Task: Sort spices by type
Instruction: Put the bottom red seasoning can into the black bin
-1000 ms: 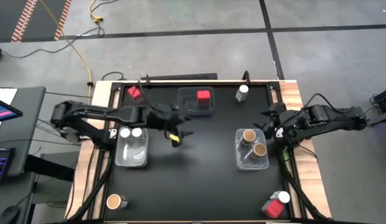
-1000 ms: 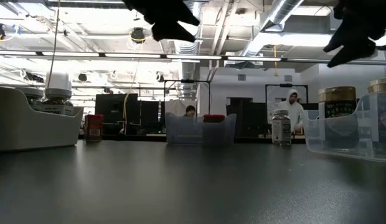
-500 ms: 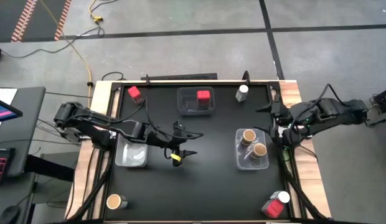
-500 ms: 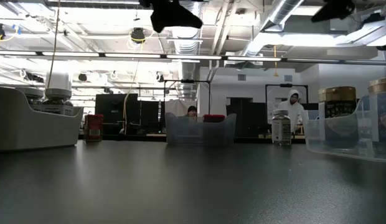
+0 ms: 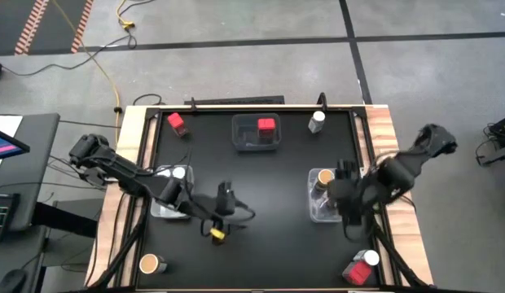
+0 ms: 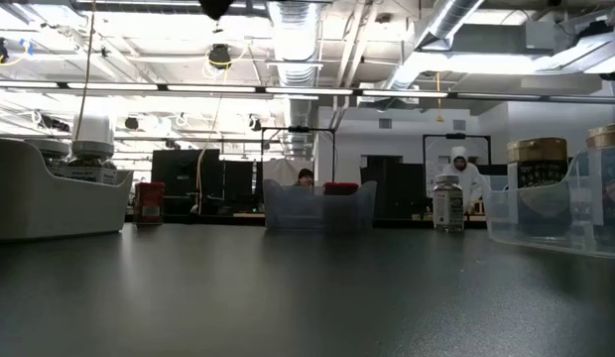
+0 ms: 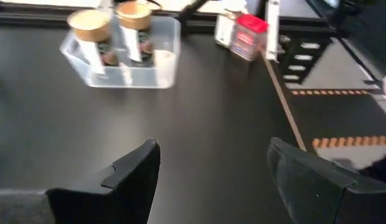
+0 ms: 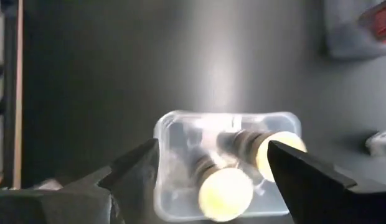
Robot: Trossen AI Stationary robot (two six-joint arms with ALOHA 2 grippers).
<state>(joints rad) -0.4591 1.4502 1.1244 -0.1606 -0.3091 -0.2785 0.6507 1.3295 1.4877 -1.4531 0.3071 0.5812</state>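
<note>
Bench (image 5: 261, 187): black top, wood edging.
Right bin (image 5: 327, 205): landmark; clear, holds two tan-lidded jars (image 7: 112, 18).
Left hand (image 5: 222, 213): mid-bench, well left of right bin; fingers apart, empty.
Right hand (image 5: 348, 203): over right bin; fingers apart, empty.
Red jar (image 5: 266, 125): in rear bin, beyond right bin.

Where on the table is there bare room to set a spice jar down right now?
The widest bare patch is the black tabletop along the near edge, between the tan-lidded jar and the red container. The centre, between the red-spice bin and the tan-jar bin, is also bare. It is crowded where the right gripper hovers.
</note>
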